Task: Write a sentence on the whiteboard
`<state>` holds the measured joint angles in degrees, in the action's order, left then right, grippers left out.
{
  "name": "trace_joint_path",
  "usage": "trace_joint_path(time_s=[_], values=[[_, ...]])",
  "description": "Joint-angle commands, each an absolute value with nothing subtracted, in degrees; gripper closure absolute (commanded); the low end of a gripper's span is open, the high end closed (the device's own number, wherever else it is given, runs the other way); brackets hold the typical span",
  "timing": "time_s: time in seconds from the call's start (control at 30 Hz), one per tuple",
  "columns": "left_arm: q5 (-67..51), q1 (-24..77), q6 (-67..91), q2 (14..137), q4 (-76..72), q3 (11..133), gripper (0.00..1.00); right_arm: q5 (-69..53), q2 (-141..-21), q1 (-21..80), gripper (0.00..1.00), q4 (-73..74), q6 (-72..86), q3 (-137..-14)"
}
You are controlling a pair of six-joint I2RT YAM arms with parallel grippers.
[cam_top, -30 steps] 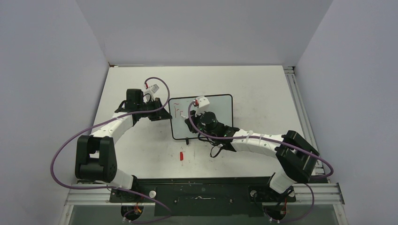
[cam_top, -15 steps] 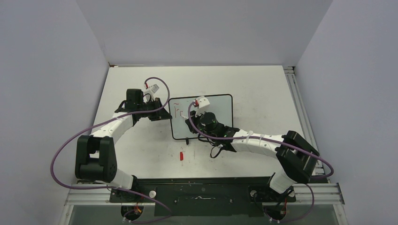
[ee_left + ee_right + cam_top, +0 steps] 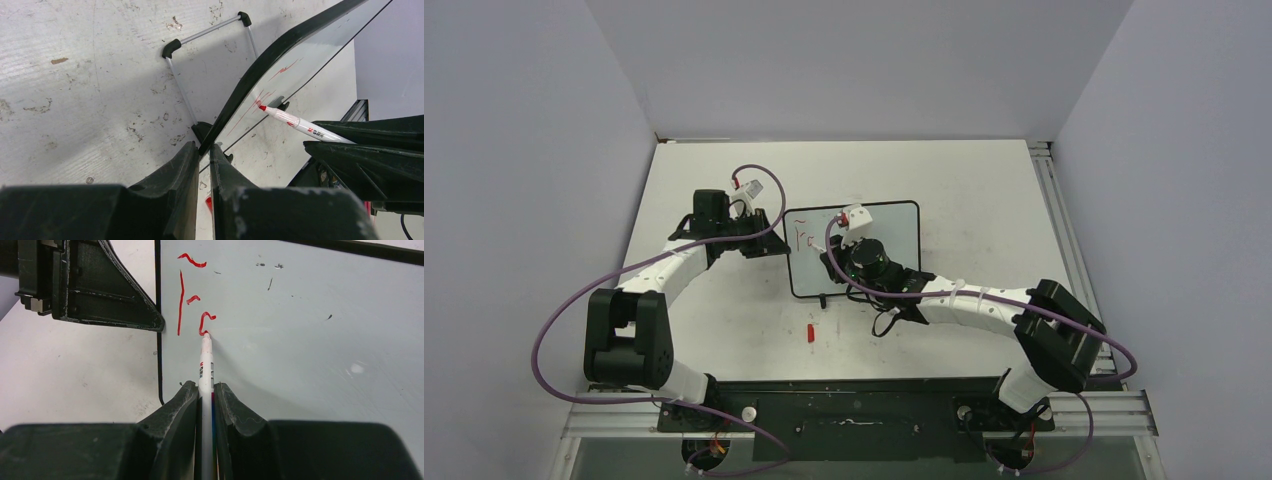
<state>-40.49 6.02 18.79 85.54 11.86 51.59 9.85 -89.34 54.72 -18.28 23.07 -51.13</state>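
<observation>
The whiteboard [image 3: 894, 228] stands tilted on the table, black-framed. My left gripper [image 3: 776, 246] is shut on its left edge [image 3: 260, 65], the frame pinched between the fingertips in the left wrist view [image 3: 204, 147]. My right gripper [image 3: 830, 262] is shut on a white red-tipped marker [image 3: 205, 360]. The marker's tip touches the board at the end of a small curl. The sentence [image 3: 180, 302] is only a few red strokes near the board's top left, also seen from above [image 3: 802, 235]. The marker also shows in the left wrist view [image 3: 300, 124].
A red marker cap [image 3: 810, 332] lies on the scuffed white tabletop in front of the board. The board's wire stand [image 3: 205, 32] with black feet rests behind it. Grey walls close in the table, and a metal rail [image 3: 1064, 230] runs along the right edge.
The right arm has shifted very slightly with the marker on the board. The left arm and the board have not moved.
</observation>
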Motion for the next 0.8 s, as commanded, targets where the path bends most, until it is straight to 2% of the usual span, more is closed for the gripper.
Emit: trace_joint_path(time_s=[0.0, 0.77], values=[[-42.0, 6.4, 18.6, 85.0, 12.3, 53.9, 0.92, 12.9, -86.8, 53.5, 0.95, -19.2, 21.8, -53.5], [-42.0, 6.4, 18.5, 84.9, 12.3, 53.9, 0.92, 12.1, -87.6, 53.2, 0.95, -19.6, 22.1, -53.5]])
